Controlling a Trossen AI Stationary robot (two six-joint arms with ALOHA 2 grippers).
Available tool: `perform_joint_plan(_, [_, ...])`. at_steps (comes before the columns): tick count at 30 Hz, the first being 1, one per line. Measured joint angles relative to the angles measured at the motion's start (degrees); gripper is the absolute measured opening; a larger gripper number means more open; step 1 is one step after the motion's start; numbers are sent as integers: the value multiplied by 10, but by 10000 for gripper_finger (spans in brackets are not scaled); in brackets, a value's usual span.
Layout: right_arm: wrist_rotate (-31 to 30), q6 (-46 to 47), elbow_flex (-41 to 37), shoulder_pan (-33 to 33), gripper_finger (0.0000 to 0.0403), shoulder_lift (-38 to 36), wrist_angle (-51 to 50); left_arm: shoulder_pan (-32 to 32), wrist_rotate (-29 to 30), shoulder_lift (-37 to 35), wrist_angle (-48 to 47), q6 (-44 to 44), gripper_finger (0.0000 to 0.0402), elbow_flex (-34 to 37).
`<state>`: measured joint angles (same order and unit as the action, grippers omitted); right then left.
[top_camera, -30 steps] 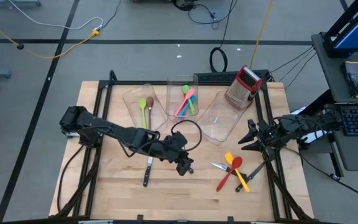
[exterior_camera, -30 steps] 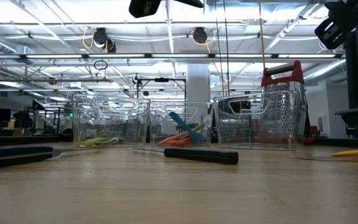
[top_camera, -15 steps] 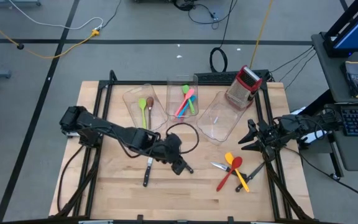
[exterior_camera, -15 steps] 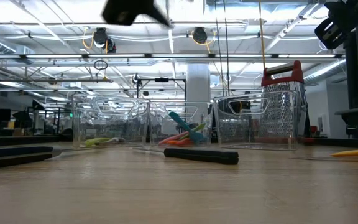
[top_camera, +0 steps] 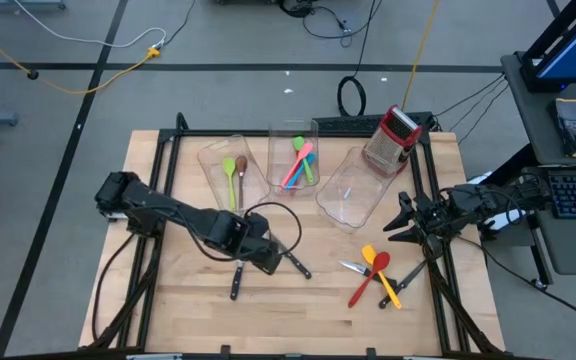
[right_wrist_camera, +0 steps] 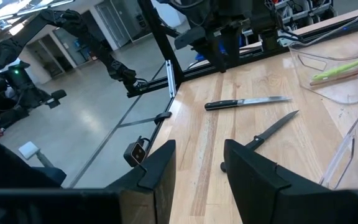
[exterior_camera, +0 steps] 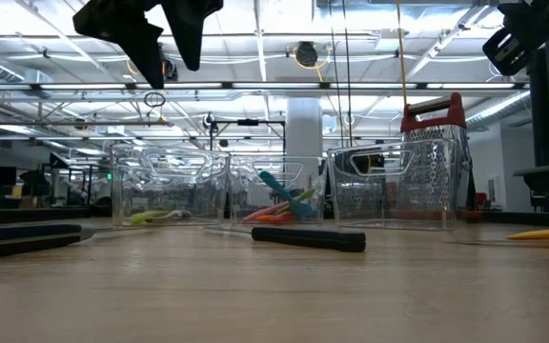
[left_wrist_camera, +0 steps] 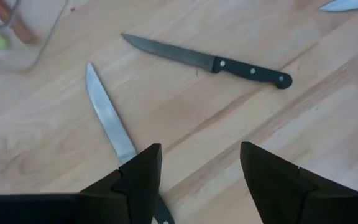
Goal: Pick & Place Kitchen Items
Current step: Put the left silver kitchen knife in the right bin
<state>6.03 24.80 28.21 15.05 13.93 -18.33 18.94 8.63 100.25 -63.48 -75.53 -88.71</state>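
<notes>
wooden counter (top_camera: pixel 188 300) carries three clear bins (top_camera: pixel 293 155) at the back, a grater (top_camera: pixel 390 140) beside them, two knives (top_camera: pixel 236 280) nearer, and spoons (top_camera: pixel 373 275) off toward the grater's side.

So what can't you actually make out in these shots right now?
- Nearer knife: in the left wrist view its handle is hidden behind the left claw; from above, the arm covers part of it.
- Steel item beside the yellow spoon: a small knife in the high view, but cut by the edge of the left wrist view.
- Right-hand bin: clear walls make any contents hard to tell from above.
- Right claw: nothing between its fingers.
</notes>
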Motion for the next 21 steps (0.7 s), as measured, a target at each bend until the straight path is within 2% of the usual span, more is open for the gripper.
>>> perform_joint_plan(14, [-2,0,0,0,128,0,0,23,20,0,-14,-25,310,0])
perform_joint_plan(21, [-2,0,0,0,128,0,0,39,20,0,-14,-31,336,0])
